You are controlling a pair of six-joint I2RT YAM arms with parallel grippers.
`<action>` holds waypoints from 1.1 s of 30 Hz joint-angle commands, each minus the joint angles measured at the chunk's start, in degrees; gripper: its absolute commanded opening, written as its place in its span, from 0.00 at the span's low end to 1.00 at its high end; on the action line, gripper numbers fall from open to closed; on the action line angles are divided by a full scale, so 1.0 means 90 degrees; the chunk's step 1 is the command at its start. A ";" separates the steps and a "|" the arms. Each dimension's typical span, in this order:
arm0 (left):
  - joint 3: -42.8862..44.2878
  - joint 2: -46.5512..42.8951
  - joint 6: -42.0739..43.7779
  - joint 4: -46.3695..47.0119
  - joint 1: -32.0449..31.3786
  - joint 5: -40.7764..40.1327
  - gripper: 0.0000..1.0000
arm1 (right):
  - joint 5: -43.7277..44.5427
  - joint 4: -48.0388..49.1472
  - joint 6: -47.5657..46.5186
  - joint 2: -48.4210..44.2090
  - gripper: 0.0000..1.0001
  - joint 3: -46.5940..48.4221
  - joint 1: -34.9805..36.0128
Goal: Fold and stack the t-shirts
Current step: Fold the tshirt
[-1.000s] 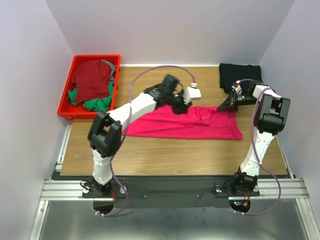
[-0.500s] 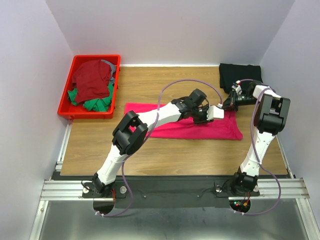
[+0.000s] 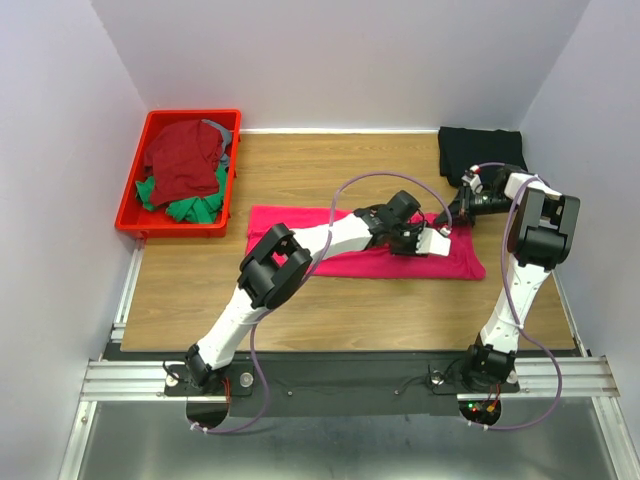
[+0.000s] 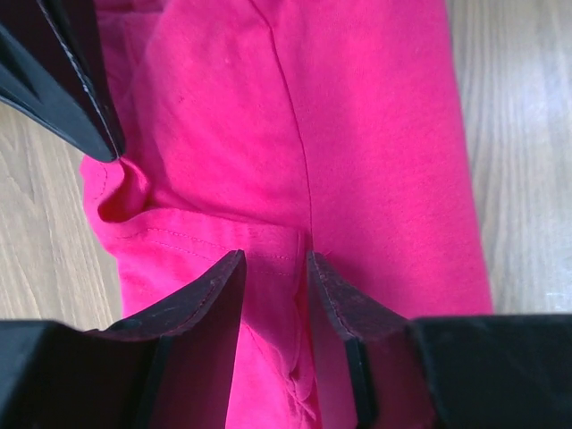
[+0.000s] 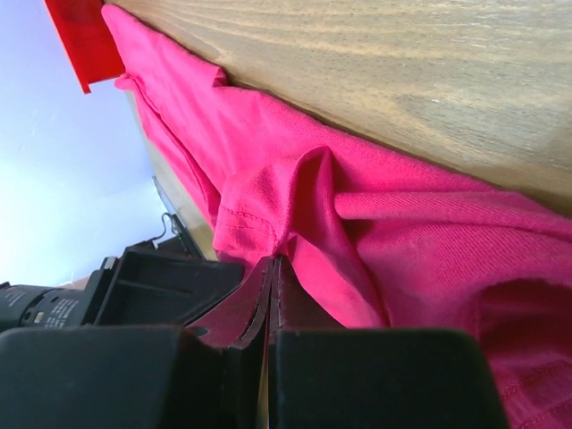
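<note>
A bright pink-red t-shirt [image 3: 462,262] lies as a long flat band across the middle of the table. My left gripper [image 3: 440,236] reaches far right over its right end. In the left wrist view [image 4: 275,268] the jaws stand a little apart, pressed on the cloth [image 4: 375,134] with a hem fold between them. My right gripper [image 3: 455,215] is shut on a pinched ridge of the pink shirt [image 5: 420,232] at its far right edge, seen up close in the right wrist view [image 5: 273,264]. A folded black t-shirt [image 3: 478,150] lies at the back right.
A red plastic bin [image 3: 134,205] at the back left holds a dark red shirt [image 3: 185,160] and a green one [image 3: 195,208]. The two grippers are close together; the right gripper's finger [image 4: 58,80] shows in the left wrist view. White walls enclose the table.
My left gripper has moved right and come down from above the shirt to the cloth near its right end. The right gripper has stayed shut on the shirt's edge.
</note>
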 commanded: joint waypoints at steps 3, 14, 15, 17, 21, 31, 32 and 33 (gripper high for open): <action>0.0368 0.0010 0.0378 0.0023 -0.0082 -0.0041 0.47 | -0.0071 0.0036 -0.0095 -0.0080 0.01 -0.0037 -0.0006; 0.0515 0.0079 0.0466 0.0149 -0.0082 -0.0081 0.44 | -0.0061 0.0045 -0.0085 -0.0031 0.01 -0.0037 -0.0006; 0.0544 0.0079 0.0457 0.0217 -0.0063 -0.0090 0.44 | -0.0051 0.0045 -0.0085 -0.0021 0.00 -0.0037 -0.0006; 0.0573 0.0098 0.0456 0.0257 -0.0063 -0.0071 0.42 | -0.0061 0.0036 -0.0056 -0.0001 0.00 -0.0027 -0.0006; 0.0544 0.0118 0.0554 0.0267 -0.0043 0.0036 0.36 | -0.0041 0.0045 -0.0046 0.0008 0.01 0.0031 -0.0006; 0.0543 0.0108 0.0458 0.0110 0.0034 0.0075 0.04 | -0.0051 0.0036 -0.0056 0.0028 0.01 0.0051 -0.0006; 0.0621 0.0069 0.0408 0.0072 0.0073 0.0095 0.01 | -0.0051 0.0036 -0.0056 0.0018 0.00 0.0080 -0.0006; 0.0661 0.0050 0.0369 0.0052 0.0103 0.0105 0.00 | -0.0041 0.0036 -0.0066 -0.0001 0.01 0.0100 -0.0006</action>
